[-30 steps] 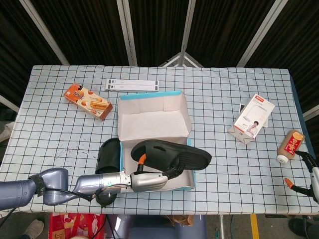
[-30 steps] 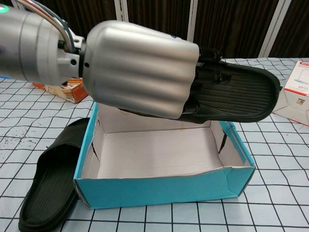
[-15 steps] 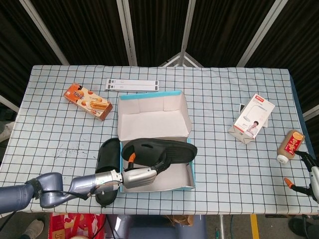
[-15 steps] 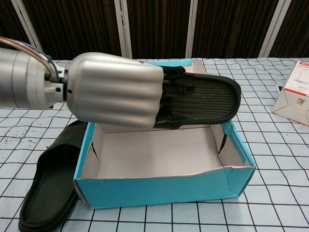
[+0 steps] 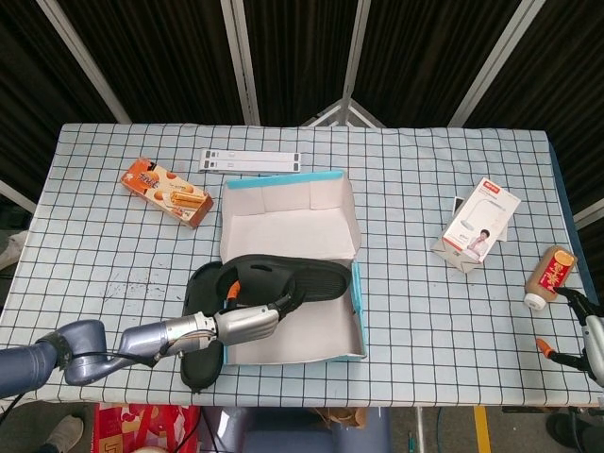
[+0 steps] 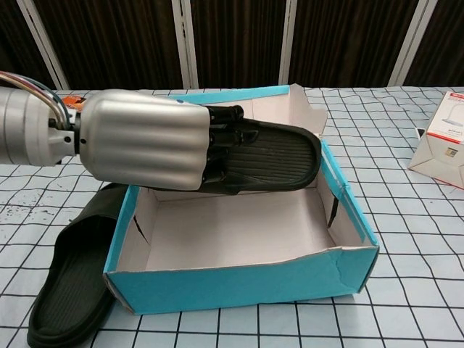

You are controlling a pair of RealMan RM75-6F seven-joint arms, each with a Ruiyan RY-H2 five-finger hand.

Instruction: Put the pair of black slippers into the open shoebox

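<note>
No writing can be read on any pack; print is too small or blurred. An orange snack box (image 5: 167, 192) with pictured biscuits is seen well beyond the left robot hand (image 5: 238, 324), and a white strip (image 5: 251, 161) with dark marks lies farther off still. A white carton (image 5: 481, 222) showing a person is placed well to that hand's right, with a brown bottle (image 5: 550, 276) near the right robot hand (image 5: 578, 332).

The blue shoebox (image 6: 239, 284), lid flap raised at the back, is set directly under and in front of the left robot hand; its pale floor is bare. One black slipper (image 6: 268, 154) is gripped by the left robot hand, fingers wrapped over its toe end, sole up, held above the box's rear-left part. The second slipper (image 6: 72, 279) is laid on the checked worktop (image 5: 425, 311) just left of the box, below that hand.

The right robot hand's fingers are apart.
</note>
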